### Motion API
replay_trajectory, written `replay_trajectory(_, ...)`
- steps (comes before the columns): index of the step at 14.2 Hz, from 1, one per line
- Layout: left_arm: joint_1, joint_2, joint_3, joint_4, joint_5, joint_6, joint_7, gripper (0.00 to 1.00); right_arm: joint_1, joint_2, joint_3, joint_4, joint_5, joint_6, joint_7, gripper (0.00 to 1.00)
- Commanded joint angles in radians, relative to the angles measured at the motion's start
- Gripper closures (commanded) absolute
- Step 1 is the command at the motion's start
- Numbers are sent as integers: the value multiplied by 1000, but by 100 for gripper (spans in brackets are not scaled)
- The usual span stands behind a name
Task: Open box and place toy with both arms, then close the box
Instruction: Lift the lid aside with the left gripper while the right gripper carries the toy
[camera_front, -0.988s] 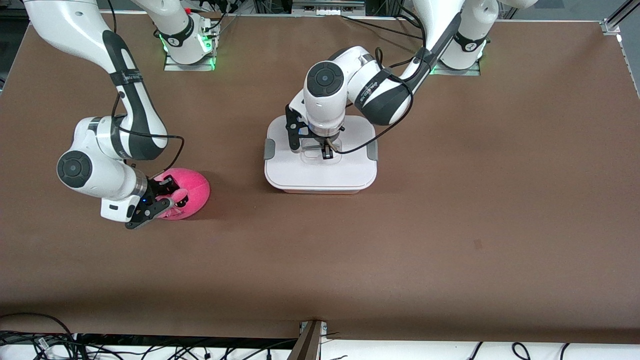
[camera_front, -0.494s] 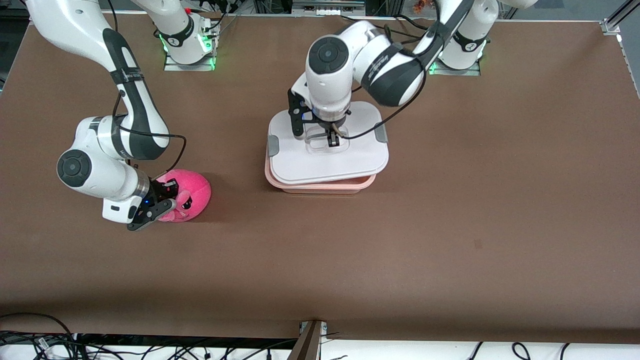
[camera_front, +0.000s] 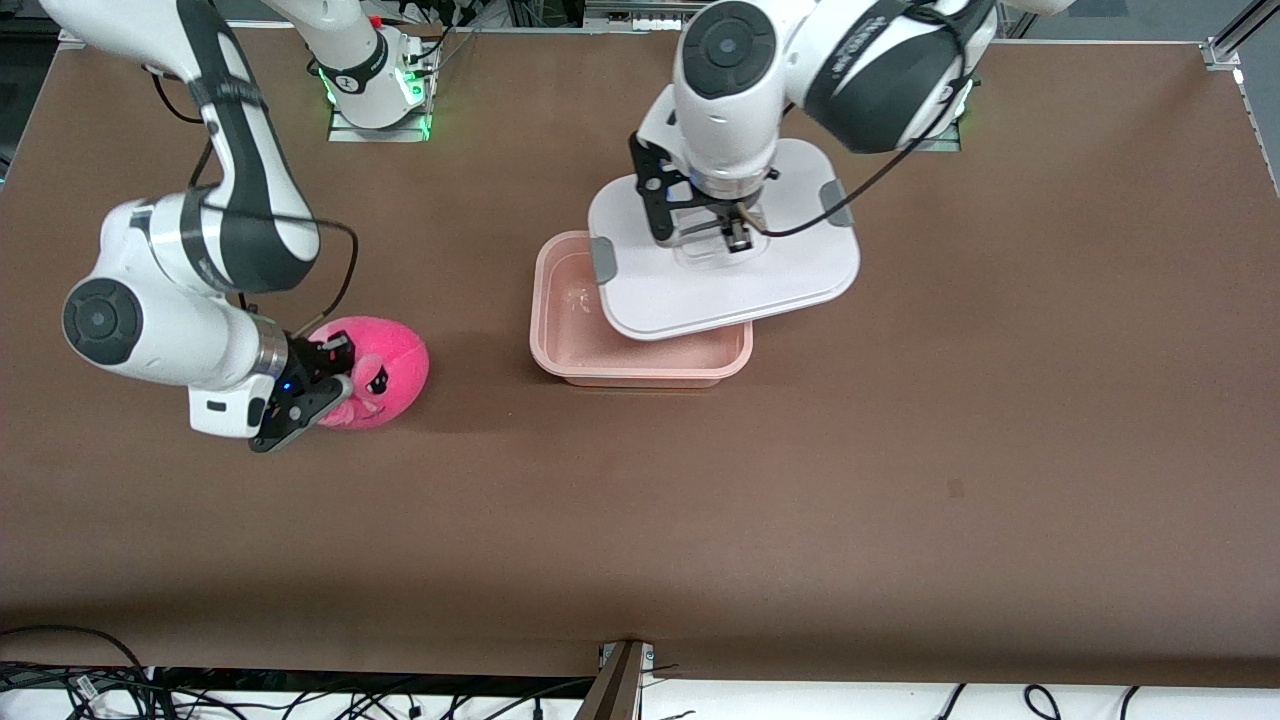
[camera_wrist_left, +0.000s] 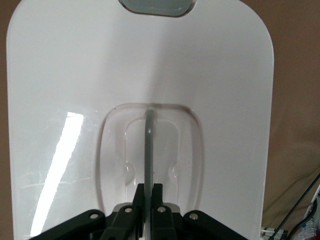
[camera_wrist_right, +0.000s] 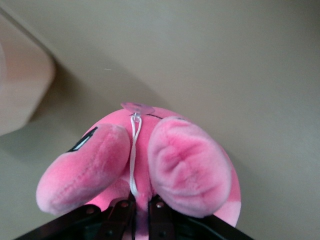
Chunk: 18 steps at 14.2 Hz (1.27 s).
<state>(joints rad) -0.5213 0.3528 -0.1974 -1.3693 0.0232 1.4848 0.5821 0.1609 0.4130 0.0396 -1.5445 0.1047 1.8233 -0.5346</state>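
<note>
The pink box (camera_front: 640, 350) sat open on the table (camera_front: 900, 450), its rim bare along the side nearer the front camera. The left gripper (camera_front: 738, 240) hung over the box, its fingers clamped on the clear handle (camera_wrist_left: 150, 145) of the white lid (camera_front: 725, 250), which was raised and tilted, covering only the part of the box toward the left arm's end. The toy (camera_front: 375, 372) hung above the table beside the box, toward the right arm's end of the table. The right gripper (camera_front: 318, 392) was closed on the toy's plush, 2 lobes bulging past its fingers (camera_wrist_right: 122, 210).
</note>
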Motion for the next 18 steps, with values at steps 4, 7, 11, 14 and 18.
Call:
replay_trajectory(4, 203, -43, -2, 4, -16, -148, 246, 100, 17, -37, 210, 75, -28, -78, -10, 100)
replay_trajectory(7, 318, -41, 9, 3, -3, -153, 442, 100, 83, -37, 250, 92, -36, -73, -4, 100)
replay_trajectory(11, 434, -31, 7, -8, 37, -149, 632, 100, 202, -33, 250, 109, -85, -78, -2, 100)
replay_trajectory(14, 471, -29, 7, -14, 72, -146, 706, 100, 236, -13, 250, 106, -121, -81, -14, 100)
replay_trajectory(18, 495, -6, 7, -16, 61, -139, 726, 100, 295, 19, 250, 103, -210, -79, -15, 100)
